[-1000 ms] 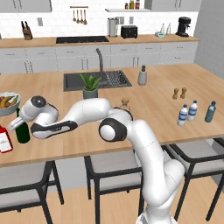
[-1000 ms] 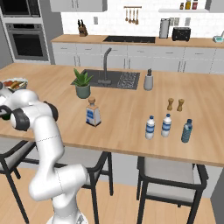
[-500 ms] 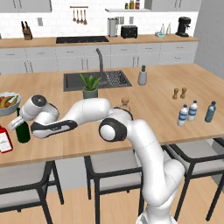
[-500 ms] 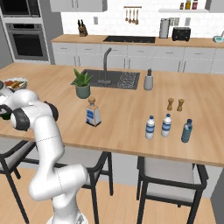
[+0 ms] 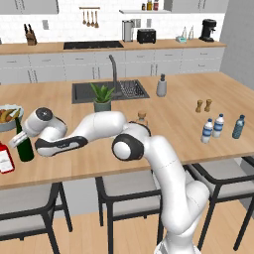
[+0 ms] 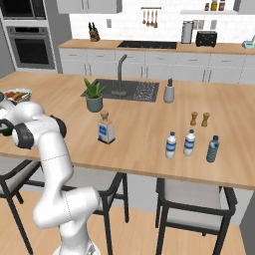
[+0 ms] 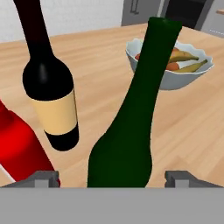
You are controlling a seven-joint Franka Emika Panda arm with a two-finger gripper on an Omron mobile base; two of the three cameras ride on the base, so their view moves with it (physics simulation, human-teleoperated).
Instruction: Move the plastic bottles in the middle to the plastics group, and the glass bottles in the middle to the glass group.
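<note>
The red bottle (image 5: pixel 5 159) stood at the counter's left edge, the green wine bottle (image 5: pixel 24 144) just beside it on the wood. The gripper (image 7: pixel 113 178) sat wide around the green bottle's body, fingertips (image 7: pixel 43 178) clear of the glass. The squat stoppered bottle (image 6: pixel 105 128) remained mid-counter, and three water bottles (image 6: pixel 190 142) stood far right

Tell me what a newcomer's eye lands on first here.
The white arm stretched far left across the wooden island, its gripper with fingers either side of a tall dark green wine bottle. Beside it stand a red bottle, a black tan-labelled bottle and a white fruit bowl.
</note>
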